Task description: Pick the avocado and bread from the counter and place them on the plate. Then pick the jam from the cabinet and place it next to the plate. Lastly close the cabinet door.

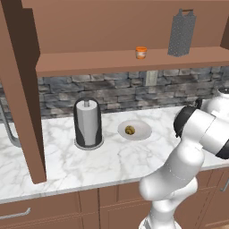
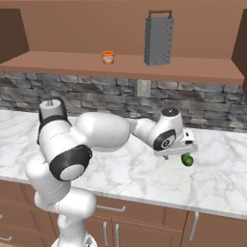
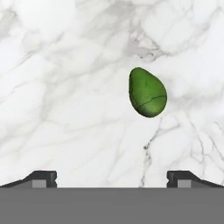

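Observation:
The dark green avocado (image 3: 148,92) lies on the white marble counter (image 3: 65,109), ahead of my fingertips and a little right of centre. My gripper (image 3: 112,179) is open, with nothing between its fingers. From the right base, the gripper (image 2: 184,153) hangs just above the avocado (image 2: 187,160). The bread (image 1: 129,130) sits on the pale plate (image 1: 142,133) further left on the counter (image 1: 89,161). The orange jam (image 1: 141,53) stands on the cabinet shelf (image 1: 89,62), also seen as the jam (image 2: 108,57). The cabinet door (image 1: 22,89) stands open at the left.
A tall grey grater (image 1: 182,33) stands on the shelf to the right of the jam. A paper-towel holder (image 1: 88,123) stands just left of the plate. A stone backsplash (image 1: 112,89) runs behind the counter, with wooden drawers (image 1: 53,210) below.

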